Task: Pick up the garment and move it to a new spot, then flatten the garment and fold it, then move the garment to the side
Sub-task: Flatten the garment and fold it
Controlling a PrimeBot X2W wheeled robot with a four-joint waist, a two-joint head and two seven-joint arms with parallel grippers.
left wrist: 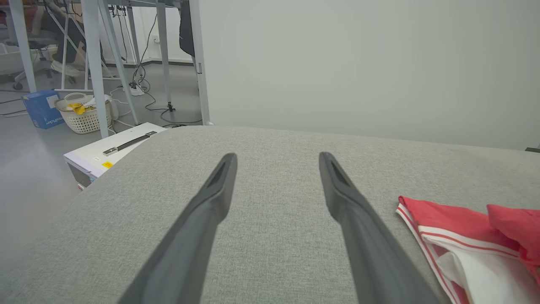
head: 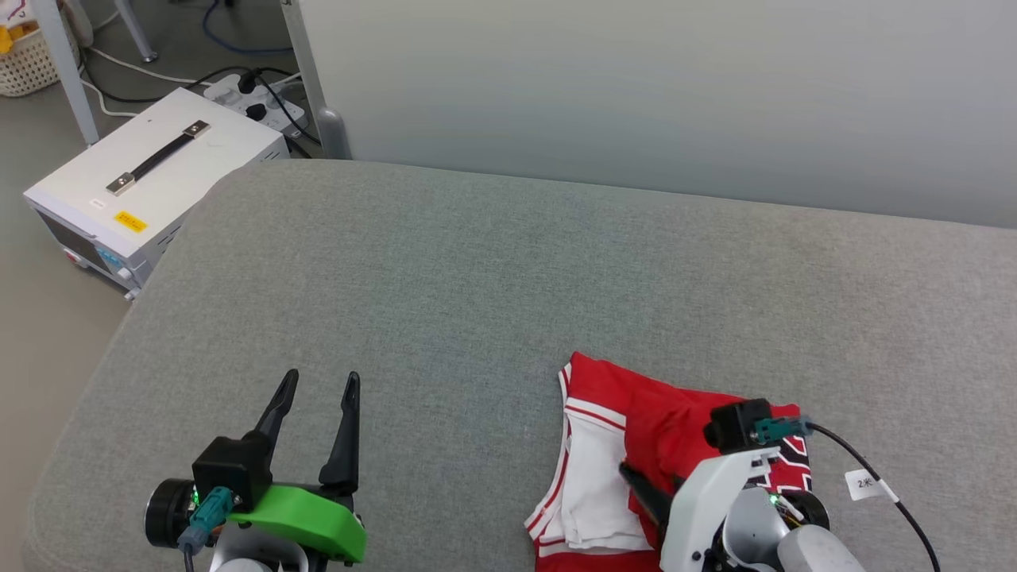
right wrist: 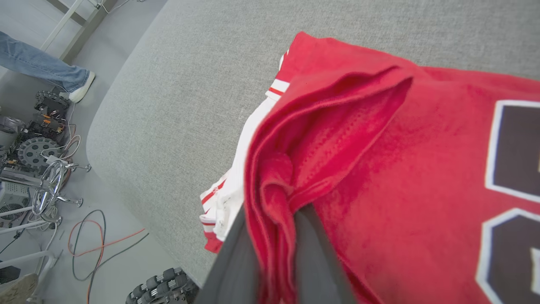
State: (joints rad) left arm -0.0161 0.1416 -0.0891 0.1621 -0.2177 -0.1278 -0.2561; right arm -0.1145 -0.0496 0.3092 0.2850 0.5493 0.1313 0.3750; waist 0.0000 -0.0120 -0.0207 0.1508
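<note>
Right jaws open around a red fold of the garment point(right wrist: 379, 169), so I can let it go; left jaws hang spread and empty.

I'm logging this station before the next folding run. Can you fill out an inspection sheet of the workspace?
Surface: grey cushion, smooth fabric.
Job's things: red shirt, bunched at the cushion's front right, white fabric showing.
Clutter: white case and basket on the floor.
Grippers: left gripper open, holding nothing; right gripper opening around a fold of the shirt.
Cables: power strip with plugs behind the case; loose wires on the floor.
Surroundings: pale wall behind; a person's leg beside the cushion.
</note>
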